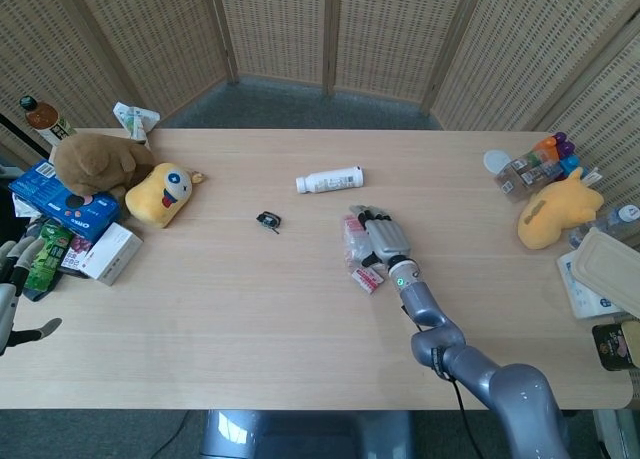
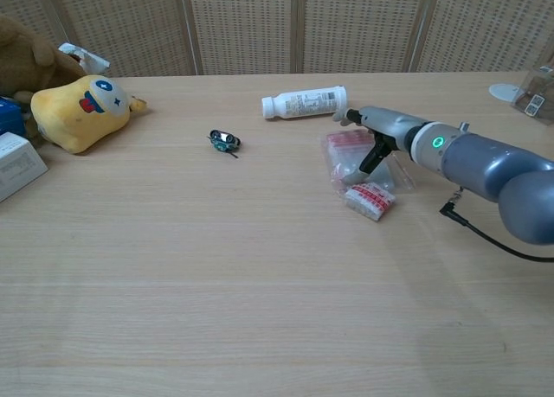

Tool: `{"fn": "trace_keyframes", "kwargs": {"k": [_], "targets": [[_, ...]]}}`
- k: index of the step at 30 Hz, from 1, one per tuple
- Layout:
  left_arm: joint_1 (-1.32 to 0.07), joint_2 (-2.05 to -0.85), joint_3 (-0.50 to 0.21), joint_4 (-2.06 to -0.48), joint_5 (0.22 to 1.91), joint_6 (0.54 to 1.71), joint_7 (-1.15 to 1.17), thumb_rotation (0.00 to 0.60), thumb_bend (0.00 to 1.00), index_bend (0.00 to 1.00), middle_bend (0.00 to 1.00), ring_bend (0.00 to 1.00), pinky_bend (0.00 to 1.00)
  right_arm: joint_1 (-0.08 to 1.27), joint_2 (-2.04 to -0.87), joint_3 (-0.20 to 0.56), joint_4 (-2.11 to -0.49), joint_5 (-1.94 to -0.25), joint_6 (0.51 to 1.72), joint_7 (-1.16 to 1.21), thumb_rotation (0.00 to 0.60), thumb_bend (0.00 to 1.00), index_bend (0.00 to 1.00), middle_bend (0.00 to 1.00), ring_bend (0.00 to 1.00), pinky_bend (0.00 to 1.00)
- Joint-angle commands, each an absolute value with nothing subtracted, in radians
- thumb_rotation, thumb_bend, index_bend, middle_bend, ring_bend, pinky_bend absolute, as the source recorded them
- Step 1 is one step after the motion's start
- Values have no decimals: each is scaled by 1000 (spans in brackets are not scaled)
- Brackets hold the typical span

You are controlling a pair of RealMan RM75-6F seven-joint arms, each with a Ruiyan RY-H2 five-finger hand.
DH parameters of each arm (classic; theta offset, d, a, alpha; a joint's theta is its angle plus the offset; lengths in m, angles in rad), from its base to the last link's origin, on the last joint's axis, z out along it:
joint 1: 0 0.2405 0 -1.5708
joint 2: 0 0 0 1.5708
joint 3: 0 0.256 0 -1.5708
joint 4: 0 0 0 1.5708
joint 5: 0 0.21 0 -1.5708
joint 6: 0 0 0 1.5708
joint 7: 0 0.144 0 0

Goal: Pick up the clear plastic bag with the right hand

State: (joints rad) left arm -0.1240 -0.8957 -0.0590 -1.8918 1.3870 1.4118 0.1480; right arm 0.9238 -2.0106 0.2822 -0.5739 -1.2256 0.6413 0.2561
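The clear plastic bag (image 1: 354, 249) with red-labelled contents lies flat on the table, just right of the middle. In the chest view the bag (image 2: 349, 157) shows a red strip at its top and a red-and-white packet at its near end. My right hand (image 1: 383, 241) lies over the bag's right side with its fingers stretched out toward the far edge. In the chest view the right hand (image 2: 378, 131) has its thumb pressed down onto the bag. The bag is not lifted. My left hand (image 1: 10, 284) hangs off the table's left edge, fingers apart, holding nothing.
A white bottle (image 1: 329, 180) lies just beyond the bag. A small black object (image 1: 268, 219) sits to its left. Plush toys (image 1: 160, 194) and boxes (image 1: 108, 252) crowd the left end. A yellow plush (image 1: 555, 214), bottles and a lidded container (image 1: 610, 269) fill the right end.
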Motion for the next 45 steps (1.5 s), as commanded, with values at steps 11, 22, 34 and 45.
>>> {"fn": "trace_keyframes", "kwargs": {"k": [11, 22, 34, 45], "targets": [[-121, -888, -60, -1892, 1390, 1420, 139, 600, 61, 0, 0, 0, 0, 931, -2080, 280, -463, -1261, 713, 319, 600, 1, 467, 437, 398, 522], [-119, -890, -56, -1898, 1397, 1422, 143, 600, 60, 0, 0, 0, 0, 930, -2057, 283, -462, -1286, 765, 365, 600, 46, 576, 553, 513, 628], [-117, -875, -50, -1913, 1431, 1428, 106, 600, 60, 0, 0, 0, 0, 913, -1857, 364, -856, -1235, 902, 134, 600, 61, 586, 570, 520, 628], [-112, -851, -42, -1929, 1468, 1436, 59, 600, 60, 0, 0, 0, 0, 908, -1704, 454, -1244, -1109, 988, -168, 600, 62, 592, 575, 521, 628]]}}
